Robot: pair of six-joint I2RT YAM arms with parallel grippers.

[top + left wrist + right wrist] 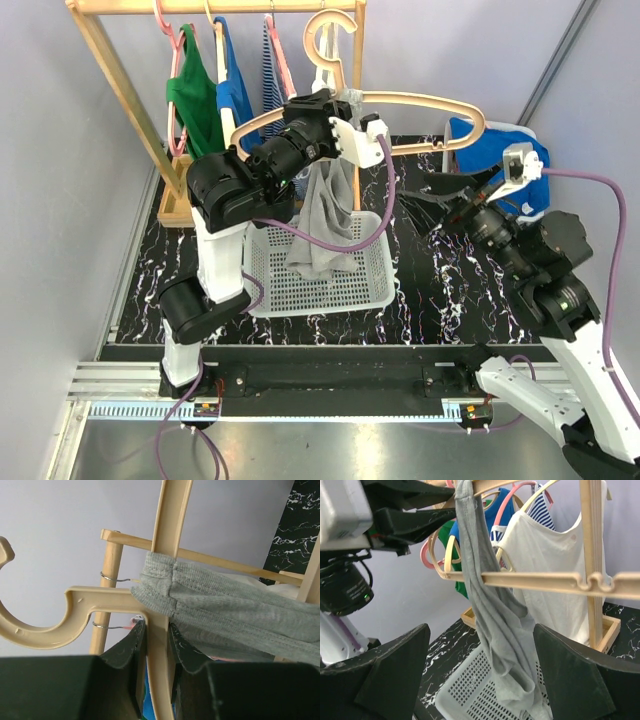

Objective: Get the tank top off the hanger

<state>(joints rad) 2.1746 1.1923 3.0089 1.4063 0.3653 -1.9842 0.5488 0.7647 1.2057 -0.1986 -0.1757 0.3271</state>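
My left gripper [345, 128] is shut on a tan plastic hanger [440, 103] and holds it in the air above the white basket [372, 291]. In the left wrist view the fingers [131, 645] clamp the hanger's arm just beside the hook. A grey tank top [325, 215] hangs by one strap from the hanger's right arm and droops into the basket; it also shows in the left wrist view [225, 612] and the right wrist view [495, 615]. My right gripper [425, 205] is open and empty, to the right of the tank top, pointing at it.
A wooden clothes rack [110, 70] at the back left holds green [195, 95], blue [233, 85] and striped [272, 75] tops on hangers. A blue garment [500, 150] lies at the back right. The tabletop [440, 290] is black marble.
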